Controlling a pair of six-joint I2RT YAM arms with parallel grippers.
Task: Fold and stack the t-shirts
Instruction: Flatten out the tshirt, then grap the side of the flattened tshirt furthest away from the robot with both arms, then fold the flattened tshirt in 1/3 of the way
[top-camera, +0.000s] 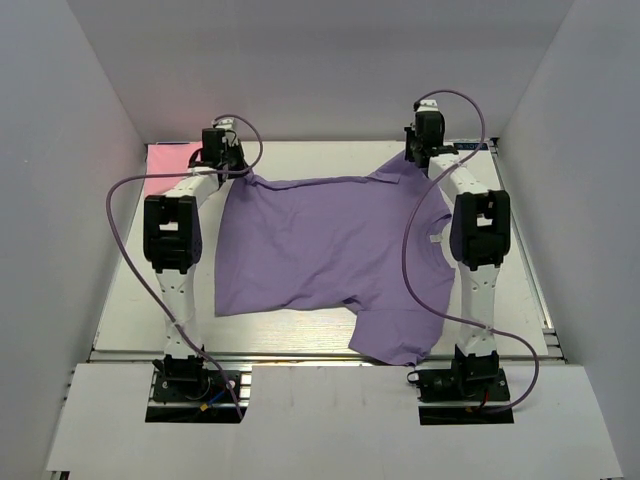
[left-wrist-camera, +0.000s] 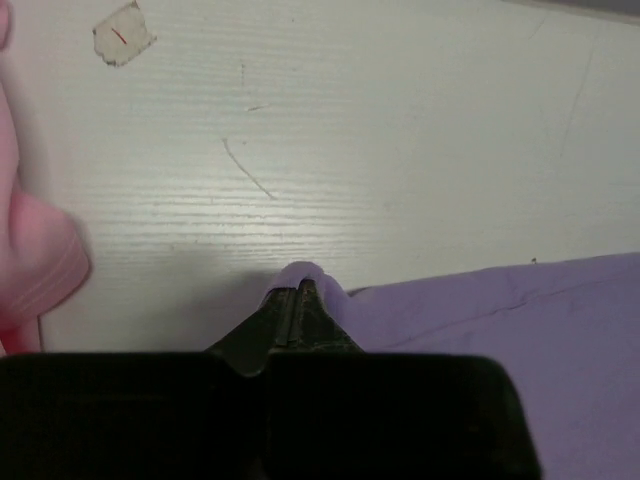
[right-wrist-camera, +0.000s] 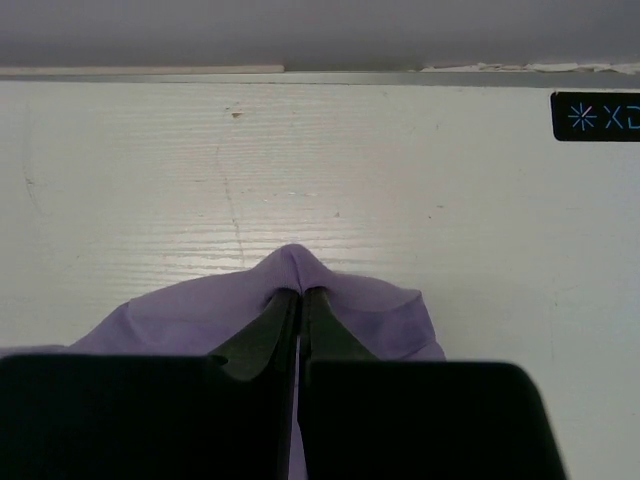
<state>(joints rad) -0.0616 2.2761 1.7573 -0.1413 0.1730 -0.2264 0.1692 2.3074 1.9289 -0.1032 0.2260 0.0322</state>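
The pink shirt lies folded on the desk, just left of the left claw. That claw is clenched on a corner of the purple shirt, which spreads flat between both claws. The right claw is clenched on a fold of its edge.

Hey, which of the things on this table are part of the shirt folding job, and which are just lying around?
Job: purple t-shirt, pinched by left gripper and right gripper; pink t-shirt in the far left corner.
Lying about: purple cables, tan scrap, black label.
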